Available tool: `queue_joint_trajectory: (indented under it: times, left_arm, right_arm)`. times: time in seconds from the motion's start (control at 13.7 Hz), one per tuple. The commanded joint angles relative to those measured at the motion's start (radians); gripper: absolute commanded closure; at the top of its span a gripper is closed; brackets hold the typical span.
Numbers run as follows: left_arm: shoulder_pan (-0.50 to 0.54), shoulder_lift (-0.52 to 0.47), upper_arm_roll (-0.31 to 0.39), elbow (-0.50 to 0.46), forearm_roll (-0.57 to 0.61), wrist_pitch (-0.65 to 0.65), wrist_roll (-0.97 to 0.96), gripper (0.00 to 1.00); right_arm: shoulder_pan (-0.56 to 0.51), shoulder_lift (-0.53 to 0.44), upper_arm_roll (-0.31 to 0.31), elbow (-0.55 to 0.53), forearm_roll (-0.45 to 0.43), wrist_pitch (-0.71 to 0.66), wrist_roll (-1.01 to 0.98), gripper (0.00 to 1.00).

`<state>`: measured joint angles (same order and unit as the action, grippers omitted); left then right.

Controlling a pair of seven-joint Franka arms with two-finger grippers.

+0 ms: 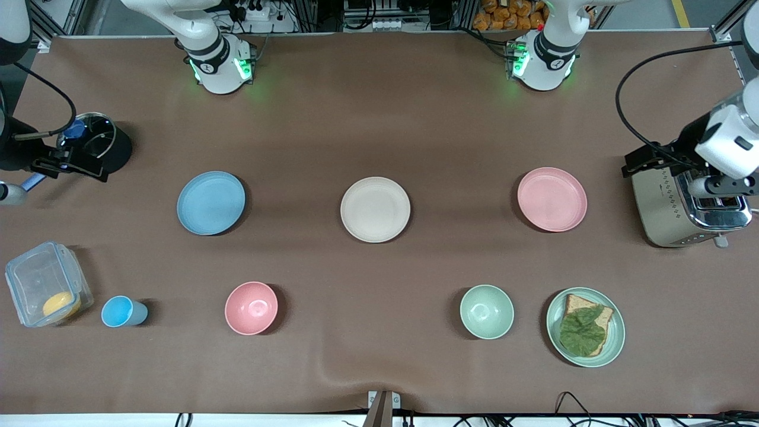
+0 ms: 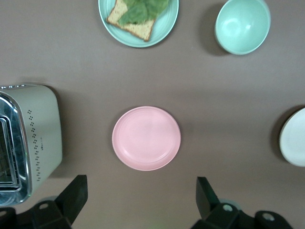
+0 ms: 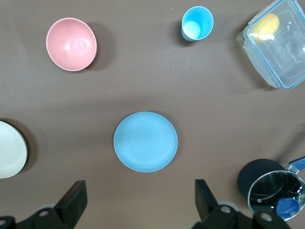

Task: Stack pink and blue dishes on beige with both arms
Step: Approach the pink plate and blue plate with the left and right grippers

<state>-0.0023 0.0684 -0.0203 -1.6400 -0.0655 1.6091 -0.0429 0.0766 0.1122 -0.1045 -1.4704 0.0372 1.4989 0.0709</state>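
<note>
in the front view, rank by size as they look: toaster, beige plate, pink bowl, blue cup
1. toaster, though the left arm covers part of it
2. beige plate
3. pink bowl
4. blue cup

The bowl and cup lie nearer the camera, yet look smaller.

Left pincer (image 2: 138, 200) and right pincer (image 3: 138, 200) agape, aloft.

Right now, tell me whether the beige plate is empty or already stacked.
Empty. The beige plate is bare; the blue plate and pink plate lie apart beside it.
</note>
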Motion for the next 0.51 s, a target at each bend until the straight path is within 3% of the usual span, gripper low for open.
queue_joint_trajectory:
  times: [0.0, 0.22, 0.44]
  left_arm:
    - [0.010, 0.095, -0.004, 0.003, 0.021, -0.027, 0.046, 0.00]
    - [0.021, 0.172, -0.006, -0.050, 0.082, -0.012, 0.063, 0.00]
    - [0.044, 0.174, -0.007, -0.220, 0.081, 0.137, 0.163, 0.00]
  right_arm:
    - [-0.011, -0.006, 0.005, -0.005, -0.008, -0.009, 0.001, 0.00]
    - [-0.055, 0.006, 0.005, -0.019, 0.000, -0.031, -0.003, 0.00]
    - [-0.081, 0.003, 0.005, -0.077, 0.000, -0.028, -0.054, 0.00]
